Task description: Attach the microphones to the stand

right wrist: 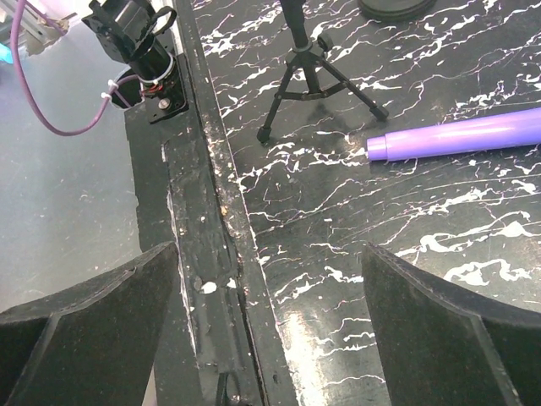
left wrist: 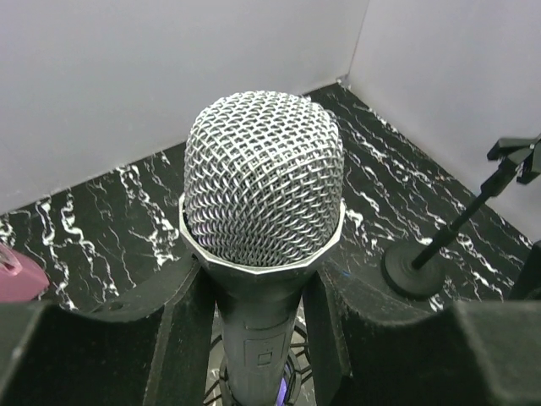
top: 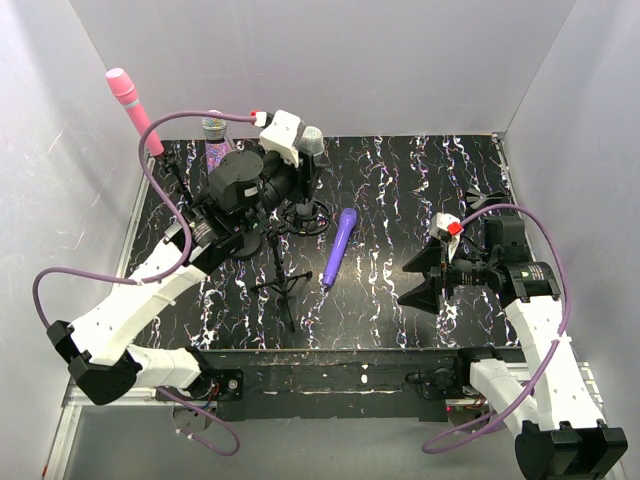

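Observation:
My left gripper (top: 290, 160) is shut on the silver-grey microphone (top: 312, 142). It holds the microphone upright over a black ring-shaped stand holder (top: 303, 215). In the left wrist view the mesh head (left wrist: 264, 178) fills the middle, and the dark body sits between the fingers of the left gripper (left wrist: 258, 338). The plain purple microphone (top: 338, 247) lies flat on the table. The pink microphone (top: 130, 100) sits tilted on a stand at the far left. The glittery purple microphone (top: 213, 140) stands behind the left arm. My right gripper (top: 425, 280) is open and holds nothing, right of the purple microphone (right wrist: 461, 135).
A black tripod stand (top: 280, 285) stands near the table's front edge, also in the right wrist view (right wrist: 313, 85). A round-based stand with a clip (top: 480, 200) rises at the right (left wrist: 439, 249). The black front rail (right wrist: 211, 254) lies under the right gripper (right wrist: 270, 338).

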You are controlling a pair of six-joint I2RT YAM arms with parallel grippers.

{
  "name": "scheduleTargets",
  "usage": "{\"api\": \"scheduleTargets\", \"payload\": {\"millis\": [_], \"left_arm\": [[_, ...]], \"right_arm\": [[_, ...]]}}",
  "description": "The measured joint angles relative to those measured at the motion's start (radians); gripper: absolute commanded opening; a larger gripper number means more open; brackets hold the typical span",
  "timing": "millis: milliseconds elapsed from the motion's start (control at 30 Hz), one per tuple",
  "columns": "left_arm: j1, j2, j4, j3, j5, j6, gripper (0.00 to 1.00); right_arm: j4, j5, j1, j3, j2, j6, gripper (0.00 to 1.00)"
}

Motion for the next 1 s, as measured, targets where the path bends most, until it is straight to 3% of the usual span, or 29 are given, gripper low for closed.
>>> {"api": "scheduleTargets", "payload": {"millis": [200, 333, 667, 1000], "left_arm": [[0.013, -0.058, 0.003, -0.125, 0.060, -0.051, 0.01], [0.016, -0.085, 0.002, -0.162, 0.077, -0.076, 0.13], [0.018, -0.143, -0.010, -0.210, 0.086, -0.129, 0.54], [0.018, -0.175, -0.041, -0.204, 0.093, -0.173, 0.82]], "right_arm": [[0.007, -0.005, -0.007, -0.024, -0.006, -0.002, 0.97], [0.014, -0.008, -0.008, -0.035, -0.007, -0.003, 0.98], [0.023, -0.008, -0.016, -0.073, -0.013, -0.014, 0.98], [0.024, -0.008, -0.021, -0.081, -0.013, -0.030, 0.98]]}}
